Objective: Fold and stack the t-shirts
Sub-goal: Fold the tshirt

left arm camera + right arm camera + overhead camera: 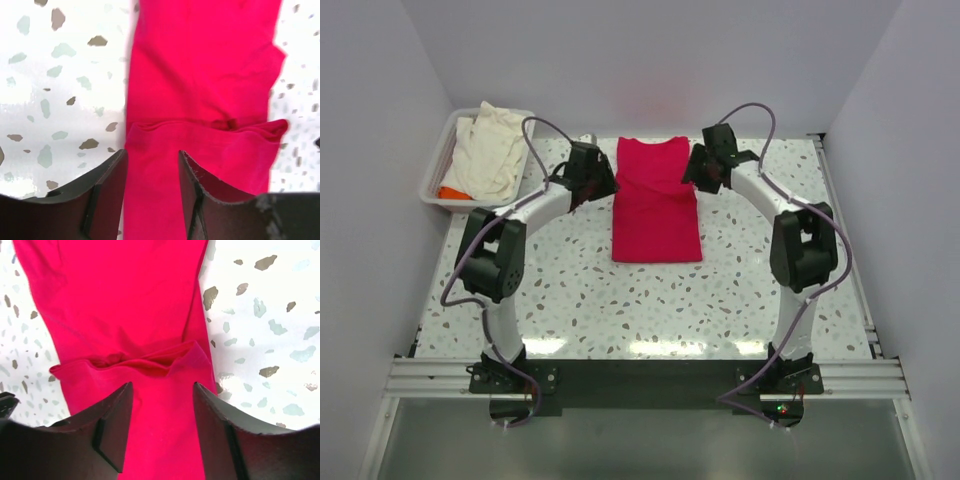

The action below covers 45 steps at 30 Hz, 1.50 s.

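A crimson-red t-shirt (656, 200) lies flat in the middle of the speckled table, sleeves folded in, collar at the far end. My left gripper (603, 183) is open above its far left edge; in the left wrist view (152, 155) red cloth (200, 75) shows between the fingers. My right gripper (697, 170) is open above its far right edge; in the right wrist view (162, 387) red cloth (125, 300) lies below the jaws. A cream-white t-shirt (490, 150) and a bit of orange fabric (453, 192) lie in the tray.
A white plastic tray (437, 170) stands at the back left corner. White walls enclose the table on three sides. A metal rail (640, 375) runs along the near edge by the arm bases.
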Tool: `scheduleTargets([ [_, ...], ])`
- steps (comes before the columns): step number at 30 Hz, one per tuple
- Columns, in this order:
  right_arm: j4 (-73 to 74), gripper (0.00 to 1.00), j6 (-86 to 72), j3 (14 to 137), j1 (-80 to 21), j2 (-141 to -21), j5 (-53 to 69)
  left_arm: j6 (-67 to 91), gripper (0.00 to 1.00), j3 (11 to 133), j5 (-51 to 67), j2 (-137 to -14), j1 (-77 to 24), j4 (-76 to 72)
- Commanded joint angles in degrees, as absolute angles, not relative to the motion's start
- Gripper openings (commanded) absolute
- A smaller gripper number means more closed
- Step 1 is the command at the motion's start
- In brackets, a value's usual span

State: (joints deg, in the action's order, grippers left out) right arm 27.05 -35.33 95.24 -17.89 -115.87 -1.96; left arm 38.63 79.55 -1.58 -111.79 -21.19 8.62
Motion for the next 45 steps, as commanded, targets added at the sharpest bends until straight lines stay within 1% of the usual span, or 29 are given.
scheduleTargets([
  [1, 29.2, 0.54, -34.4, 95.2, -19.6, -110.3, -2.7, 37.7, 0.45, 78.6, -0.3, -106.6, -22.3, 4.5],
  [2, 29.2, 0.46, -34.4, 94.2, -20.1, -110.2, -3.1, 37.7, 0.41, 78.5, 1.0, -106.8, -23.3, 4.5],
  [3, 29.0, 0.42, -34.5, 93.7, -21.2, -110.4, -3.3, 37.7, 0.33, 78.6, 1.4, -107.7, -23.7, 4.4],
  [4, 28.0, 0.41, -34.6, 92.8, -21.6, -110.7, -3.6, 37.7, 0.28, 78.8, 1.6, -108.1, -24.2, 4.4],
  [5, 27.5, 0.36, -34.7, 92.6, -21.9, -111.2, -3.4, 37.7, 0.23, 79.1, 2.1, -108.7, -24.8, 4.3],
  [6, 27.3, 0.34, -34.7, 92.9, -22.1, -112.1, -3.0, 37.7, 0.17, 79.4, 2.5, -110.0, -25.0, 4.1],
  [8, 26.3, 0.30, -34.5, 94.1, -22.1, -114.6, -1.5, 37.1, 0.13, 81.0, 4.3, -111.7, -25.2, 3.5],
  [9, 25.7, 0.29, -34.2, 94.5, -22.1, -115.3, -1.3, 36.4, 0.10, 81.8, 4.7, -113.7, -25.2, 3.5],
  [12, 25.0, 0.29, -33.1, 97.5, -21.9, -119.5, -0.5, 35.0, 0.09, 85.2, 6.4, -118.0, -25.1, 2.9],
  [15, 25.8, 0.27, -32.6, 101.0, -20.9, -124.3, -1.2, 34.7, 0.08, 87.8, 6.8, -121.6, -24.5, 3.2],
  [20, 25.0, 0.26, -33.6, 101.3, -18.5, -128.1, -0.3, 34.3, 0.08, 91.2, 5.4, -126.0, -22.9, 5.9],
  [24, 24.1, 0.27, -34.9, 99.7, -17.5, -128.1, -0.1, 34.9, 0.08, 90.1, 5.2, -127.1, -22.1, 6.3],
  [32, 25.4, 0.29, -36.6, 100.3, -14.4, -127.2, 7.3, 34.6, 0.08, 90.1, 5.5, -125.5, -21.6, 6.5],
  [37, 26.4, 0.31, -36.8, 100.2, -11.8, -126.2, 9.1, 34.2, 0.09, 91.7, 6.7, -125.2, -21.5, 7.2],
  [40, 26.6, 0.36, -36.0, 100.4, -11.3, -124.2, 9.6, 33.3, 0.14, 93.3, 7.6, -124.2, -21.5, 7.6],
  [41, 26.6, 0.40, -35.7, 100.5, -11.1, -122.6, 9.4, 33.2, 0.18, 94.0, 8.0, -123.7, -21.5, 7.6],
  [43, 27.2, 0.40, -35.2, 100.1, -11.2, -120.9, 9.1, 32.8, 0.23, 94.7, 8.4, -122.1, -21.5, 8.0],
  [44, 27.2, 0.40, -35.3, 99.6, -11.3, -118.9, 9.0, 32.8, 0.29, 95.0, 9.0, -121.5, -21.5, 8.1],
  [45, 27.2, 0.40, -35.4, 99.0, -11.4, -117.7, 8.7, 32.9, 0.31, 94.8, 9.2, -120.1, -21.5, 8.1],
])
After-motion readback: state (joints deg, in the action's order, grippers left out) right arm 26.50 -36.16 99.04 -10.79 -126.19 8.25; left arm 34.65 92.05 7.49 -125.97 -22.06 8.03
